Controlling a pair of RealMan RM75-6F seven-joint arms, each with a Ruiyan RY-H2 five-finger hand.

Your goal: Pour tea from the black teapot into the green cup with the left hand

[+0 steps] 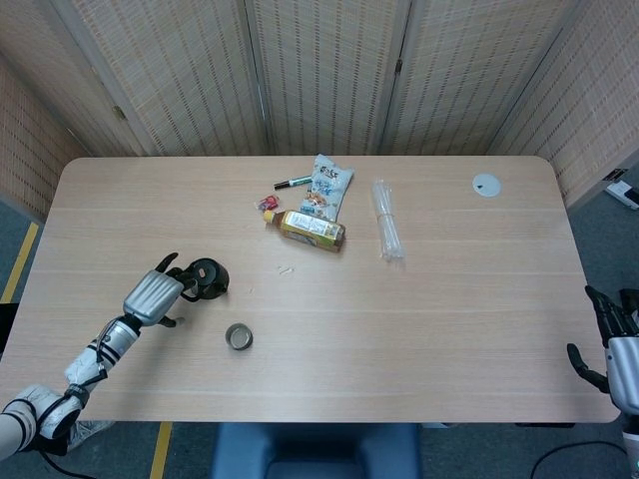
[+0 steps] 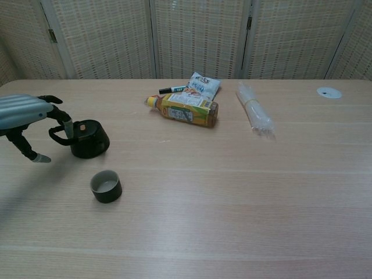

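The black teapot (image 1: pixel 209 278) stands upright on the left part of the table, its handle (image 2: pixel 56 135) turned toward my left hand (image 1: pixel 154 296). That hand (image 2: pixel 24 111) hovers just left of the pot with its fingers spread. One fingertip (image 2: pixel 68 128) reaches down at the handle, and the thumb (image 2: pixel 38 157) hangs apart below; nothing is gripped. The green cup (image 1: pixel 239 336) sits upright in front and to the right of the teapot (image 2: pixel 89 139), a short gap away, also seen as the cup (image 2: pixel 106 186) in the chest view. My right hand (image 1: pixel 611 336) is off the table's right front corner, fingers apart and empty.
At the table's far middle lie a yellow drink bottle (image 1: pixel 312 230) on its side, a snack bag (image 1: pixel 328 186), a black marker (image 1: pixel 293 183) and a small red item (image 1: pixel 267 205). A clear plastic bundle (image 1: pixel 386 233) lies right of them, and a white disc (image 1: pixel 486 184) sits far right.
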